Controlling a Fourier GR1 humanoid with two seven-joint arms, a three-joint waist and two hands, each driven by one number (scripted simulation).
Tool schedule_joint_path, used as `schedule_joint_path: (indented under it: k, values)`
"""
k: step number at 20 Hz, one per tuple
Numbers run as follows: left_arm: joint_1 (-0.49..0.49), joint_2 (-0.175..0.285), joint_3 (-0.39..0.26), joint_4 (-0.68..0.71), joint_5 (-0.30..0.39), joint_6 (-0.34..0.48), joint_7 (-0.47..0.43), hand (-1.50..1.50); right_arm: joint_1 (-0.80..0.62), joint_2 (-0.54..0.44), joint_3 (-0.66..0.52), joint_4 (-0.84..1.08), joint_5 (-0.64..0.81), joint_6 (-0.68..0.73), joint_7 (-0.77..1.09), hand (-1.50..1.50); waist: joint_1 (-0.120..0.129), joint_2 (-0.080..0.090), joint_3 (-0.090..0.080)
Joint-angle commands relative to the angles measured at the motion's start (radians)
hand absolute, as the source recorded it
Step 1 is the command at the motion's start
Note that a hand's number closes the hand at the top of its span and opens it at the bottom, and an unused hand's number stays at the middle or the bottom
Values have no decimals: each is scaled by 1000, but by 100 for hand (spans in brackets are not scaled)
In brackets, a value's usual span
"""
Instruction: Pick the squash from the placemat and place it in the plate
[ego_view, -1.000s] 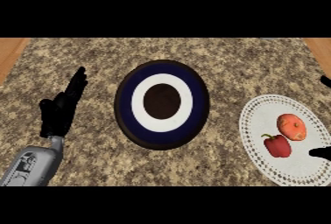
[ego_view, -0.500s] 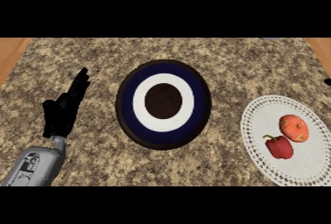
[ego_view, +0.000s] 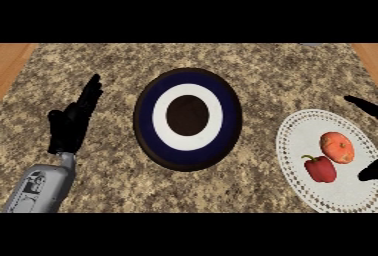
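Orange squash (ego_view: 337, 147) lies on the white placemat (ego_view: 295, 150) beside a red pepper (ego_view: 320, 169), long axis roughly fore-and-aft, and we find the right hand (ego_view: 360, 103), fingers spread apart, just to its right, far nearer than the straight-fingered left hand (ego_view: 72, 122) resting on the far side of the plate (ego_view: 188, 80).

Plate (ego_view: 148, 120) at centre, squash (ego_view: 337, 147) and red pepper (ego_view: 320, 169) on placemat (ego_view: 295, 145), left hand (ego_view: 70, 125) fingers straight

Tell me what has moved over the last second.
The right hand slid out past the right edge, then came back in, its tips now at the right side of the placemat; it holds nothing. The left hand, plate, squash and pepper stayed put.
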Motion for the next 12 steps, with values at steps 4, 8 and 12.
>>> schedule_joint_path:
  k: [4, 8, 12]
  values:
    - [-22, -57, 8, 82, -46, 0, -58, 0, -111, 94, 66, 206, 155, -4, -35, -150, 3, 4, 0]
    - [29, -33, 37, -42, -49, -28, -3, 0, -76, 129, 54, 251, 230, -30, -114, -150, 1, 0, 1]
    - [-24, -57, 65, 39, -64, -50, -8, 0, -84, 145, 25, 334, 279, -30, -176, -150, -4, 0, 0]
